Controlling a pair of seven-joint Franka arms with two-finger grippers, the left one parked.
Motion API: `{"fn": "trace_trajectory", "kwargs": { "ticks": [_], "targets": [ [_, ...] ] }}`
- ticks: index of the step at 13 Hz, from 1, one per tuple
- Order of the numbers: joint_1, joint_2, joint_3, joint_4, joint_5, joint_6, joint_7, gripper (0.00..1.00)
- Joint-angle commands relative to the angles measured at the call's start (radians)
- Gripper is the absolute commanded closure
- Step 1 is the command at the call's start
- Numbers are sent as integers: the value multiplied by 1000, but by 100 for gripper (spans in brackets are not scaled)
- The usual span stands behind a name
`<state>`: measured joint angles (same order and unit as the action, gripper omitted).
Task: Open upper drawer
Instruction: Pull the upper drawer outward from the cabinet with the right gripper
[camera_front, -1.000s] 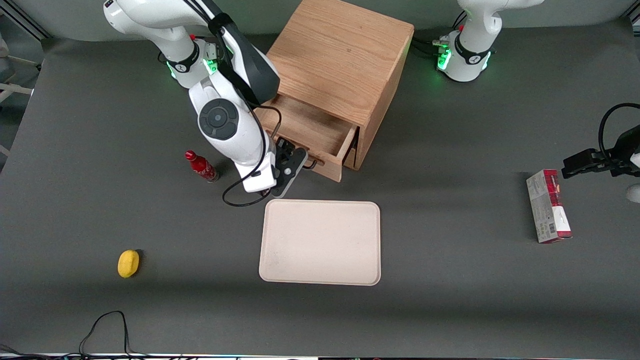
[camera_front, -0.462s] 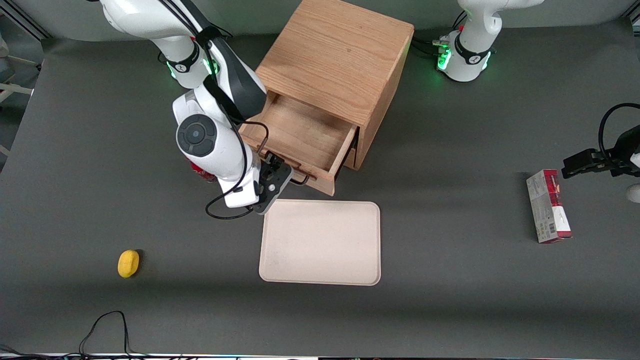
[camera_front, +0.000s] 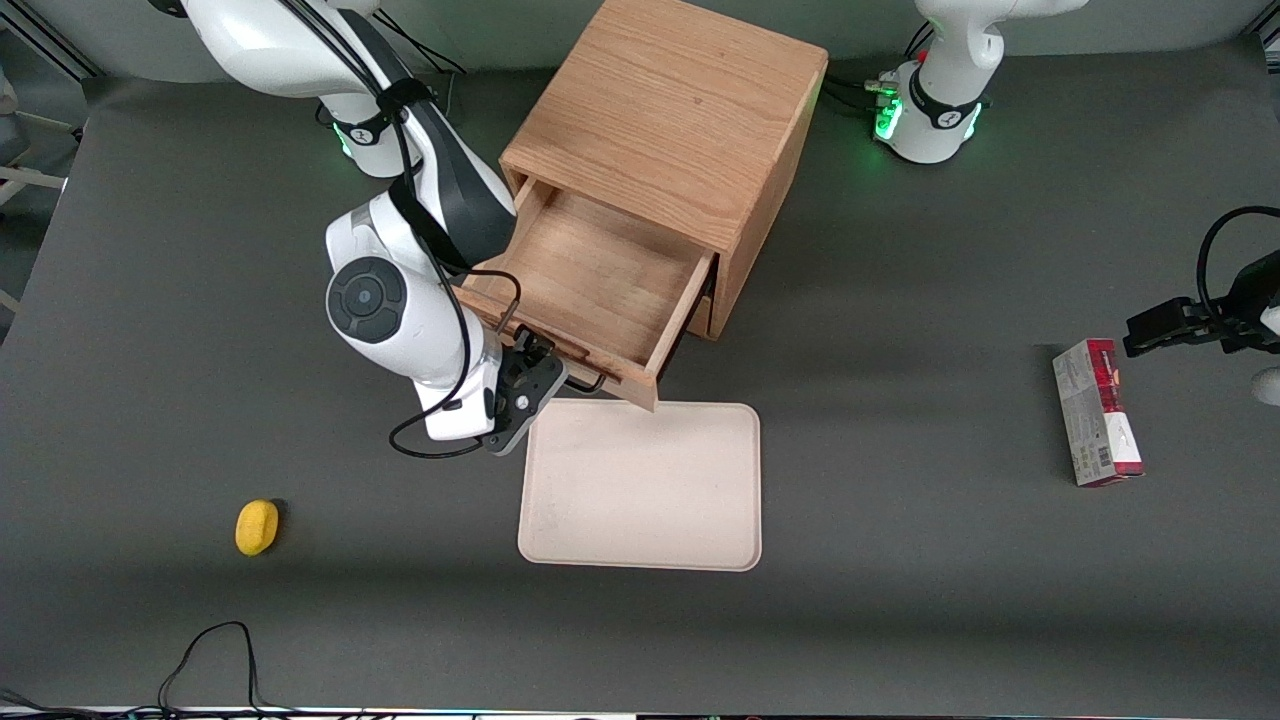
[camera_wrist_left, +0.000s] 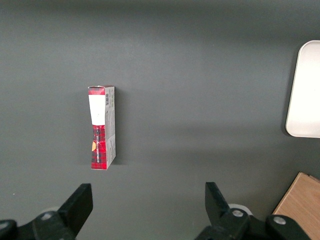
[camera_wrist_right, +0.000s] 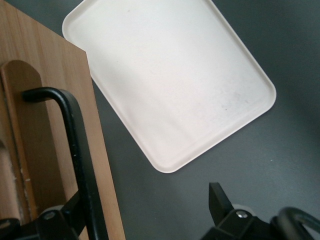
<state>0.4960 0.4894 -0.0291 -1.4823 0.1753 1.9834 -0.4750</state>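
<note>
while the upper drawer stands pulled well out of the light oak cabinet, its bare wooden floor open to the front camera, my gripper sits at the drawer's front panel, right at the black handle. from my wrist camera the handle runs as a black bar across the wood of the drawer front, passing down between my fingers; one finger shows spread well away from the bar with dark table in the gap, so my hold looks loosened, the fingers apart around the handle and not pinching it. whether the finger nearest the bar touches it i cannot tell.

the drawer's front corner reaches out over the edge of the cream tray, which lies flat on the dark table just in front of the cabinet and nearer the front camera. a yellow lemon-like object lies toward my arm's end of the table, well apart from the tray. a red and white carton lies on its side toward the parked arm's end; the parked arm's camera shows that carton too.
</note>
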Motion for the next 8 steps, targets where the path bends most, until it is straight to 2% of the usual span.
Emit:
{"fn": "trace_trajectory", "kwargs": {
  "ticks": [1, 8],
  "targets": [
    [-27, 37, 1, 54, 16, -18, -27, 0],
    [-53, 75, 1, 102, -3, -17, -25, 0]
  ]
}}
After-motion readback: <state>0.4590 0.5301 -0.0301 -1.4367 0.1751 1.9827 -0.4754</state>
